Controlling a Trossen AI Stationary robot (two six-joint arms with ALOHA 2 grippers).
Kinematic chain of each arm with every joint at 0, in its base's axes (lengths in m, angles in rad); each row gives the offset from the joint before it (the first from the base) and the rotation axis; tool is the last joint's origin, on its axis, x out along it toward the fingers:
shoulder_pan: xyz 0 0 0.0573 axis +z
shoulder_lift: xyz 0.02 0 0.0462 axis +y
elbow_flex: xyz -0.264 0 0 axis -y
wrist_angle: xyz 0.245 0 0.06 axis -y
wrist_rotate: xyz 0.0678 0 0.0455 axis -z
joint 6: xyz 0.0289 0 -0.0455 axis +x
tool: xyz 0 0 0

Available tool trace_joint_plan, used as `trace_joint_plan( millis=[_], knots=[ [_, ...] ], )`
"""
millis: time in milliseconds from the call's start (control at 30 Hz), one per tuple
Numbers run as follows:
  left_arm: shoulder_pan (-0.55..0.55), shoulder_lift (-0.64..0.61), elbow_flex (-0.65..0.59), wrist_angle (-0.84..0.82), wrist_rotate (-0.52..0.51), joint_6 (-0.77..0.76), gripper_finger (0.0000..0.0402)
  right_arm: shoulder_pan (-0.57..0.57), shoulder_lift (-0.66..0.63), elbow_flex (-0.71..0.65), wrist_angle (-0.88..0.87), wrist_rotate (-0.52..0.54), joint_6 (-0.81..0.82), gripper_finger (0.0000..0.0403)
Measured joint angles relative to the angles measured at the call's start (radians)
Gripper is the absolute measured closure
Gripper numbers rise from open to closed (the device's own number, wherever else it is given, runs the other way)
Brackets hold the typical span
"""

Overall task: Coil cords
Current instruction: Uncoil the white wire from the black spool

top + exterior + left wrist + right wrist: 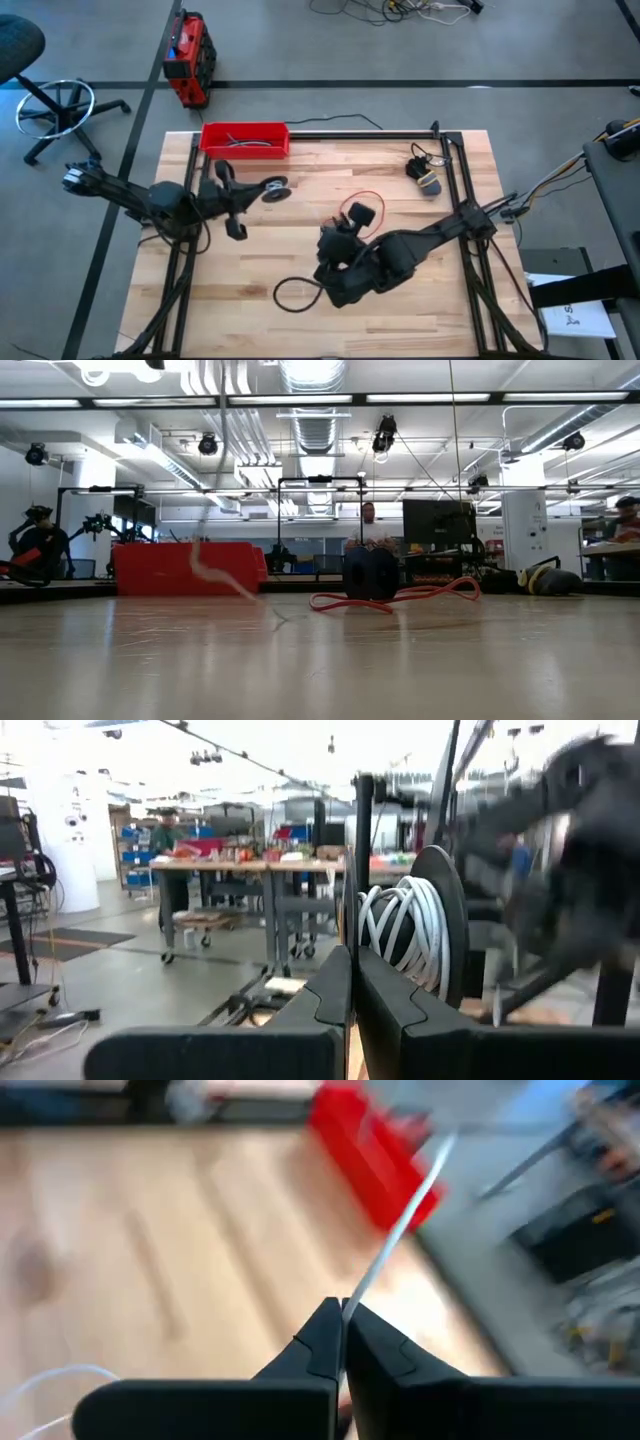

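White cord (400, 1230) pinched in right claw (340, 1342) | left claw (352, 995) closed on its spool (412, 932)

No legible text, label, brand, number or sign anywhere in these views.
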Motion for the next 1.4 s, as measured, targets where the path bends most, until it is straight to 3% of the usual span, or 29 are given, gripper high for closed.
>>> trace_joint_plan(
  millis=[100,267,600,767,867,1000,1167,1400],
  knots=[
    [0.0,-0.02,0.024,0.004,0.0,0.011,0.0401,-0.013,0.045,-0.004,-0.01,-0.142,0.042,0.0401],
    [0.0,-0.036,0.027,-0.036,0.0,0.021,0.0401,-0.032,0.128,-0.005,0.157,-0.332,-0.129,0.0401],
    [0.001,-0.036,0.027,-0.137,-0.191,0.144,0.0401,-0.019,0.153,-0.001,0.845,-0.426,-0.757,0.0401],
    [0.001,-0.005,0.027,-0.138,-0.192,0.208,0.0401,-0.012,0.083,0.002,1.076,-0.416,-1.091,0.0401],
    [0.001,0.005,0.027,-0.139,-0.192,0.228,0.0401,-0.015,0.024,0.002,1.075,-0.337,-1.222,0.0401],
    [-0.002,-0.001,0.043,-0.137,-0.178,0.175,0.0401,-0.024,-0.062,0.002,1.062,-0.208,-1.266,0.0401],
    [-0.005,-0.028,0.105,-0.162,-0.155,0.155,0.0401,-0.036,-0.155,0.002,1.005,-0.194,-1.265,0.0401],
    [-0.004,-0.056,0.276,-0.185,-0.057,0.157,0.0401,-0.076,-0.243,0.002,0.741,-0.196,-1.058,0.0401]
  ],
)
